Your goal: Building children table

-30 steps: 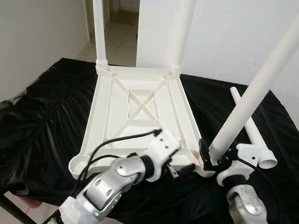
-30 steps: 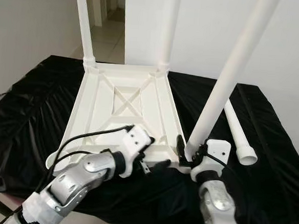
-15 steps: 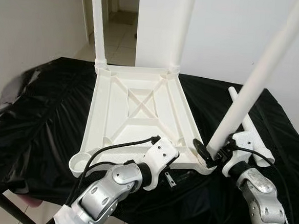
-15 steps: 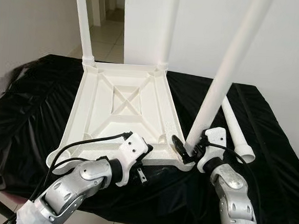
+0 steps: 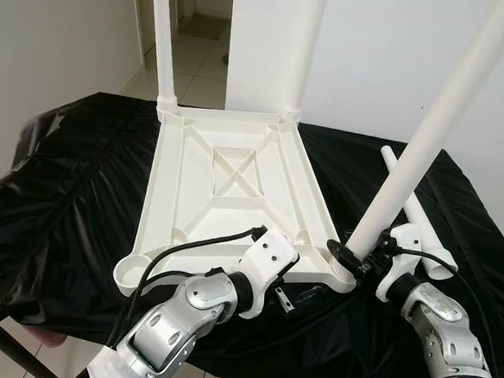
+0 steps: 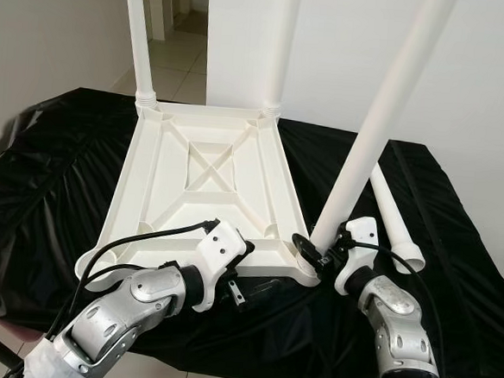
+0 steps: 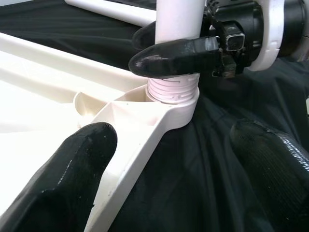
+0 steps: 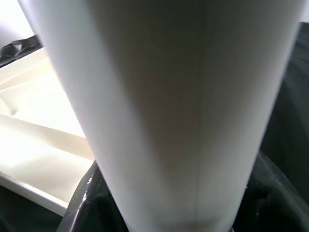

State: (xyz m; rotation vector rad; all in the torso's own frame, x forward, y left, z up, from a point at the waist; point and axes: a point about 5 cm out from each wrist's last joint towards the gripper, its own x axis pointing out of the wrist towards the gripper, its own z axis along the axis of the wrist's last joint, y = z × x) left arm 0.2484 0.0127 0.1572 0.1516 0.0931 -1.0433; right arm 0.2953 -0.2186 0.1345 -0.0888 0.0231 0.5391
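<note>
Left eye view: white table top [image 5: 226,187] upside down on black cloth [image 5: 71,185], two legs up at the 12 o'clock end. Right gripper [image 5: 357,255] at 4 o'clock, fingers pinching third leg [image 5: 428,141] just above its threaded end in the near corner socket [image 7: 169,104]. Left gripper [image 7: 174,169] at 6 o'clock by the near edge, fingers spread wide, holding nothing. Loose leg [image 5: 406,208] flat on cloth at 3 o'clock.

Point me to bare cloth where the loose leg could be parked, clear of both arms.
Free: the black cloth left of the tabletop, and the far right corner beyond the loose leg. Crowded: the near right corner, where the right gripper clamps the tilted leg at its socket and the left gripper sits open beside it.
</note>
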